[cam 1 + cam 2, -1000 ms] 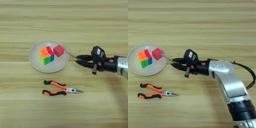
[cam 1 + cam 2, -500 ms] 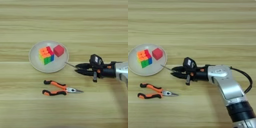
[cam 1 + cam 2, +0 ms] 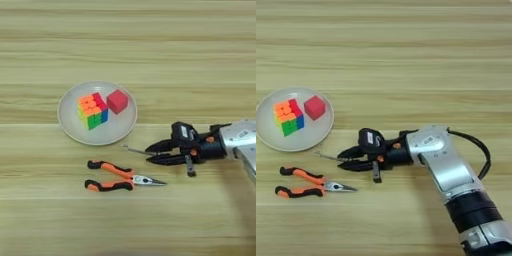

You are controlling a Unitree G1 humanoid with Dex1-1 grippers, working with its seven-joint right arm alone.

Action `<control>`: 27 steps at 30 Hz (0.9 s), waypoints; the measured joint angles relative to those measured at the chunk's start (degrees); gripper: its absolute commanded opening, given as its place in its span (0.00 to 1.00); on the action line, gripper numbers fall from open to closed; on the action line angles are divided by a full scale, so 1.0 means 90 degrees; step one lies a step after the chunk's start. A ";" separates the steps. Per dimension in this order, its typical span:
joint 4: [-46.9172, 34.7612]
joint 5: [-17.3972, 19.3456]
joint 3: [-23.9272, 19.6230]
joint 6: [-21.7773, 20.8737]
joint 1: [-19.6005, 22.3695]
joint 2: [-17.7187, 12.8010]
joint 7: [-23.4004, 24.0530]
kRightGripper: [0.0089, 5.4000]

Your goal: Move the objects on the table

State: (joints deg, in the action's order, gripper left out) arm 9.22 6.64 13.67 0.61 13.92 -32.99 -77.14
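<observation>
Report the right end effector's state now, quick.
Right end effector: closed on the thin screwdriver, its metal shaft sticking out toward the grey plate, just above the pliers.

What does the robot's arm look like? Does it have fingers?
The arm is a chunky silver tube with a black band further back and a black cable looping beside it. At its end is a black gripper with two pointed black fingers, a boxy black block on top, and small orange bits at the wrist.
</observation>
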 measured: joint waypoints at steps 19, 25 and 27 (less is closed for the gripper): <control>0.1027 -0.0611 0.0286 -0.0400 0.0331 0.0290 0.0260 0.22; 0.1009 -0.0617 0.0287 -0.0386 0.0333 0.0314 0.0322 0.33; 0.0975 -0.0615 0.0287 -0.0372 0.0330 0.0317 0.0321 0.38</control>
State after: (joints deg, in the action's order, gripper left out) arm 17.99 1.10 16.25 -2.73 16.89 -30.14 -74.25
